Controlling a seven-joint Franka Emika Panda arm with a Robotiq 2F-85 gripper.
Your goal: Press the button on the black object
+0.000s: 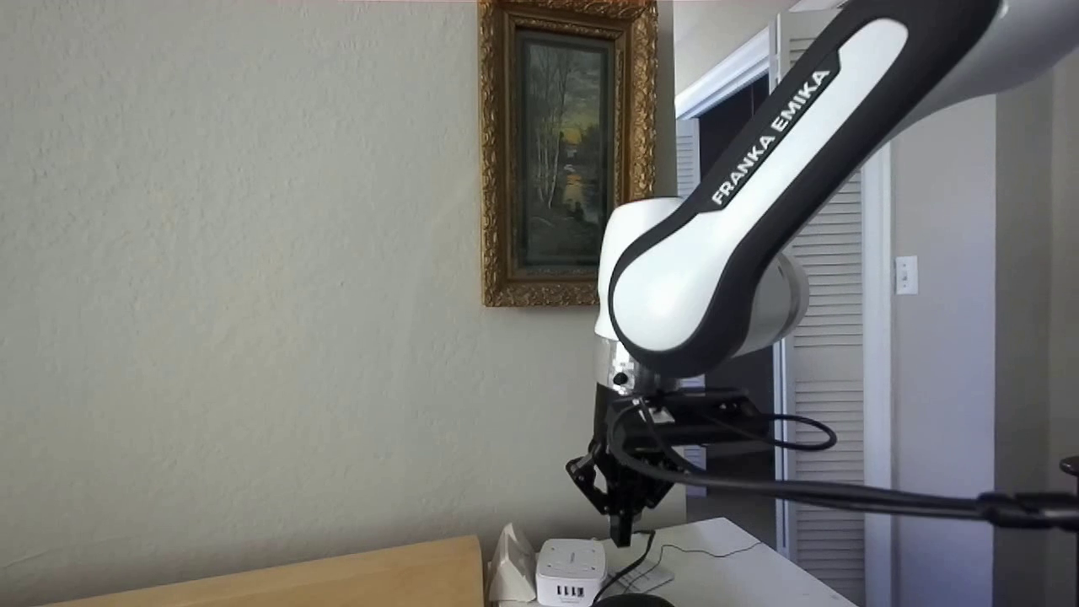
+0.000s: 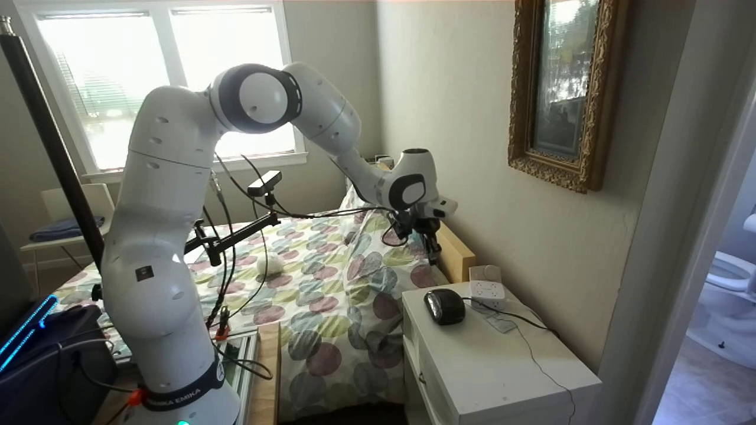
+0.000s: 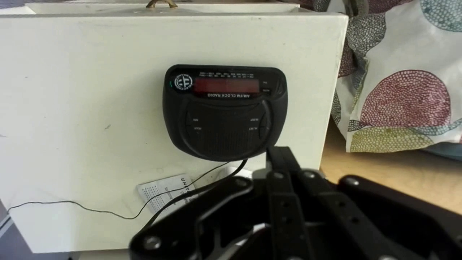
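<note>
The black clock radio (image 3: 223, 141) lies on the white nightstand (image 3: 90, 90), with its red display (image 3: 226, 86) toward the top of the wrist view. Small labelled buttons sit along both sides of its round top, such as those marked at the right (image 3: 263, 122) and left (image 3: 188, 122). The radio also shows in an exterior view (image 2: 447, 307); only its top edge shows in an exterior view (image 1: 632, 601). My gripper (image 3: 278, 148) is shut, fingertips together and holding nothing. It hangs pointing down above the nightstand's back area (image 1: 621, 539), higher than the radio and apart from it (image 2: 434, 260).
A white power block (image 1: 571, 573) and a white wedge-shaped item (image 1: 512, 566) stand behind the radio near the wall. A black cord (image 2: 514, 316), a thin wire and a flat white box (image 3: 166, 191) lie there. The wooden headboard (image 2: 458, 254) and bed adjoin the nightstand.
</note>
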